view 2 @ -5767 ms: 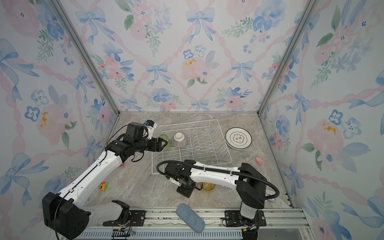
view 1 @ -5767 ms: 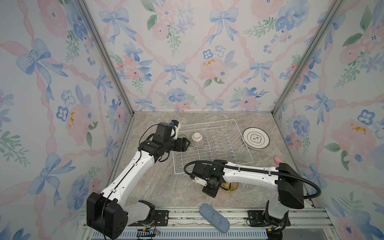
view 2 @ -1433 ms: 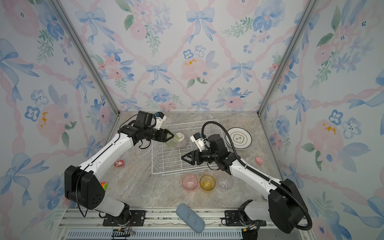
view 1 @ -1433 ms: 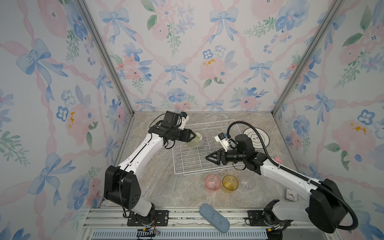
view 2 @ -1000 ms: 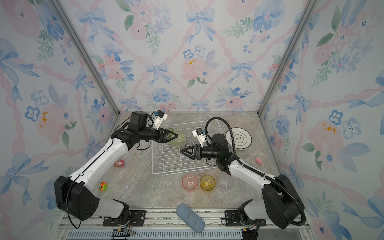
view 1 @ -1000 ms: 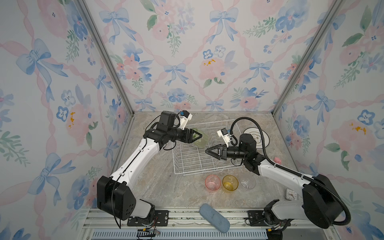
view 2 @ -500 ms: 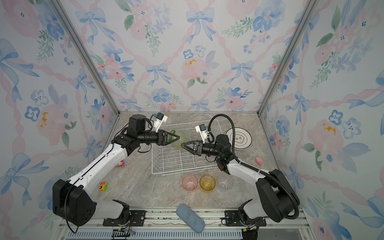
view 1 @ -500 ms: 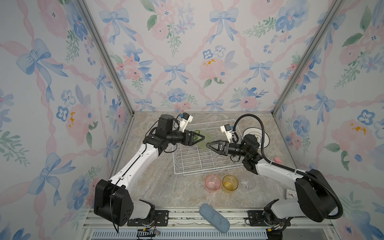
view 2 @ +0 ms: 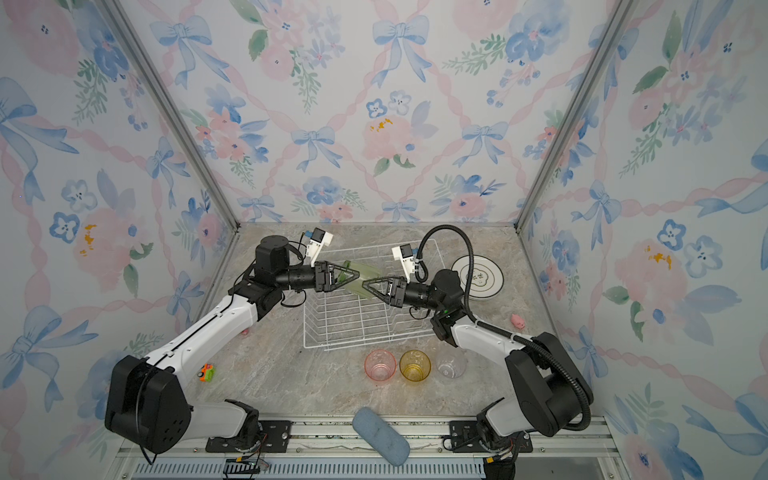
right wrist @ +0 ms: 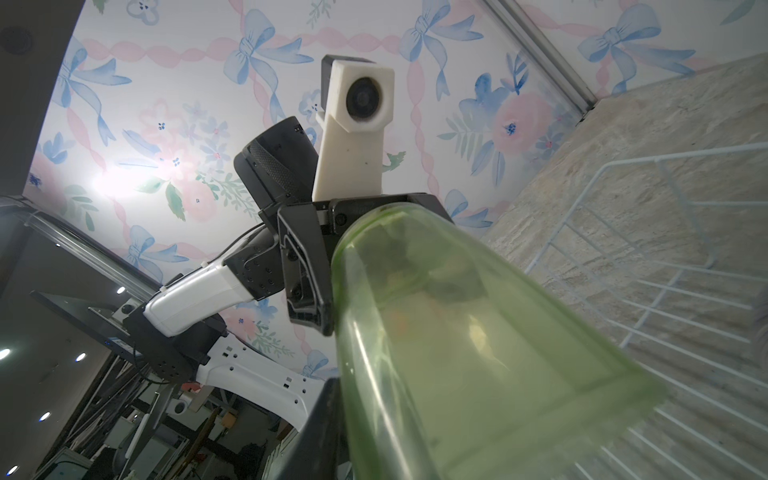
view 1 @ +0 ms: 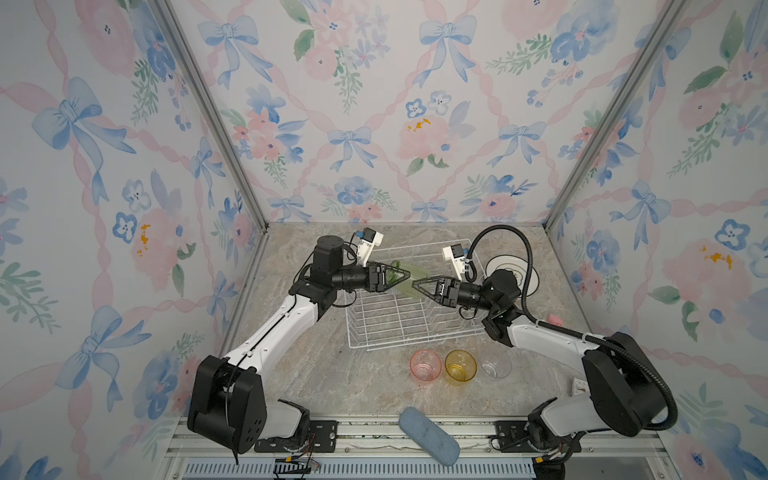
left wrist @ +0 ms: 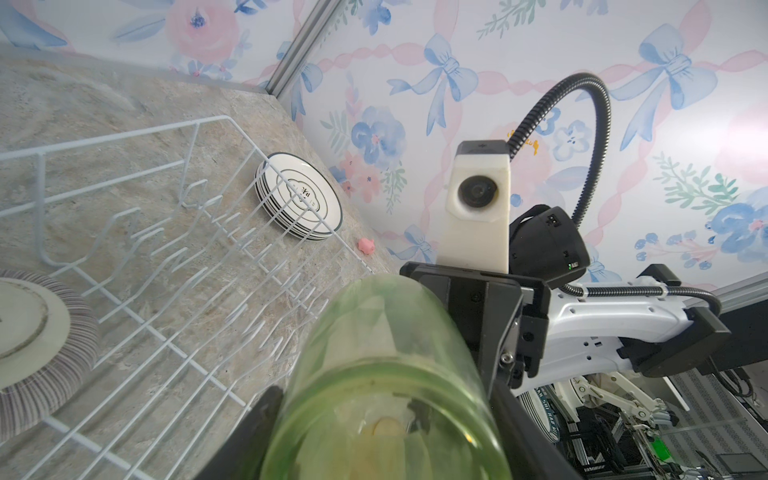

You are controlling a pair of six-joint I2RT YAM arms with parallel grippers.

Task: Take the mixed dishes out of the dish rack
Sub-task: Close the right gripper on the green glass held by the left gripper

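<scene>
A translucent green tumbler (view 1: 412,277) (view 2: 362,280) hangs tilted above the white wire dish rack (view 1: 415,345) (view 2: 353,347), held from both sides. My left gripper (view 1: 404,274) (view 2: 355,274) is shut on its lower body (left wrist: 386,374). My right gripper (view 1: 417,285) (view 2: 366,285) pinches the wall at its mouth end; one dark finger (right wrist: 328,415) presses the outside, the second is hidden. The striped ribbed bowl (left wrist: 45,332) lies upside down in the rack. Stacked dark-rimmed plates (view 1: 500,264) (left wrist: 299,195) rest on the counter to the right of the rack. The pink (view 1: 425,365), yellow (view 1: 460,365) and clear (view 1: 496,364) tumblers stand in front of it.
A blue oblong pad (view 1: 430,434) lies on the front rail. A small pink toy (view 1: 555,320) sits right of the rack. A green and orange toy (view 2: 205,372) lies under the left arm. Floral walls close in three sides.
My left gripper lifted the green tumbler from the rack toward the middle. My right gripper swung up from the front tumblers, met it and closed on its far end.
</scene>
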